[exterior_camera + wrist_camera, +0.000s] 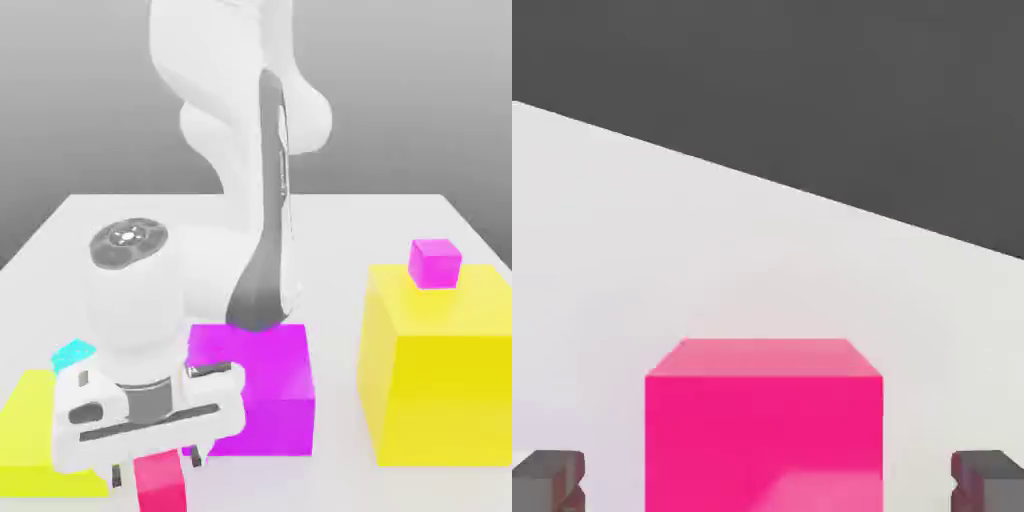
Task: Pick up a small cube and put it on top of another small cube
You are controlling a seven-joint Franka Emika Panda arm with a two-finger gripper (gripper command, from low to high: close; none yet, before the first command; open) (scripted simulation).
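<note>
The small crimson red-pink cube (160, 483) sits on the white table near its front edge, at the exterior view's left. My gripper (158, 468) is lowered over it, with one finger on each side. In the hand view the cube (764, 425) stands between the two dark fingertips (550, 478), with a clear gap on both sides. The gripper (767, 480) is open and touches nothing. A small magenta cube (435, 262) rests on top of the big yellow block (440, 370) at the exterior view's right.
A big magenta block (262, 390) stands just behind the gripper, partly hidden by the arm. A low yellow block (35, 430) lies at the exterior view's left, with a small cyan piece (72, 353) on top of it. The white table (340, 230) stretches back.
</note>
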